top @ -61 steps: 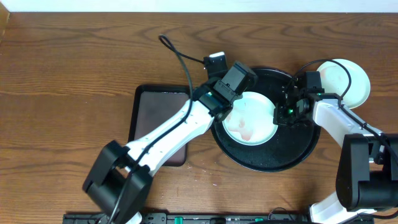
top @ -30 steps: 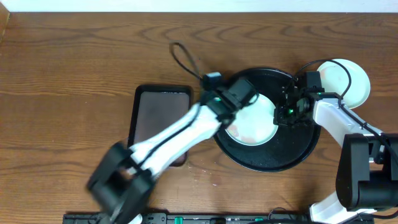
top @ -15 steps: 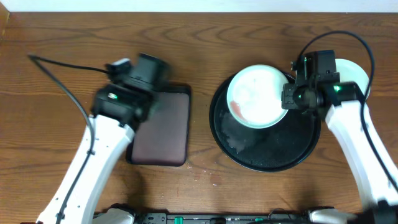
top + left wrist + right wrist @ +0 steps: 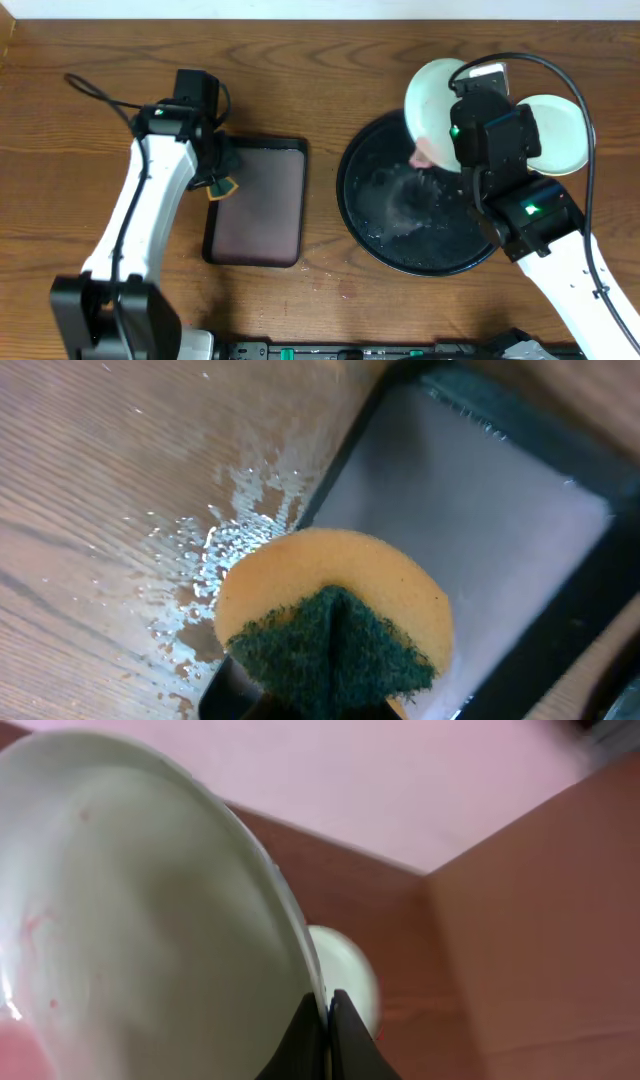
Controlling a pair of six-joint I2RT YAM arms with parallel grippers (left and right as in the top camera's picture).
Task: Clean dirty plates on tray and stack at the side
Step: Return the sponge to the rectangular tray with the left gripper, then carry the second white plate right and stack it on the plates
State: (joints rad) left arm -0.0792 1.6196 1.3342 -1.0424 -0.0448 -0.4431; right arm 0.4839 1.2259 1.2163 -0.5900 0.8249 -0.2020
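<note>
Your left gripper (image 4: 212,175) sits at the far left, closed on a round sponge (image 4: 335,620) with its green scouring side bunched between the fingers. It holds the sponge over the left rim of the rectangular tray (image 4: 260,215), probably so drips land there. Even so, water drops (image 4: 215,550) already lie on the wood just beside that rim.

Further right, the round black tray (image 4: 400,235) carries no plate now, only a wet film across its middle.

Above its far right edge, your right gripper (image 4: 325,1025) pinches the mint-white plate (image 4: 428,100) by the rim, jaws closed on the edge. The plate is lifted clear and tilted steeply, which suits carrying it sideways. Faint reddish traces show on its face in the wrist view, so judge whether it is clean enough before you stack it.

At the far right, a second plate (image 4: 562,135) lies flat on the table beside the tray, likely the start of the stack. You see only 2 plates here. Whether another lies under that one cannot be told.

Expect the pinch to slip if you swing fast.
</note>
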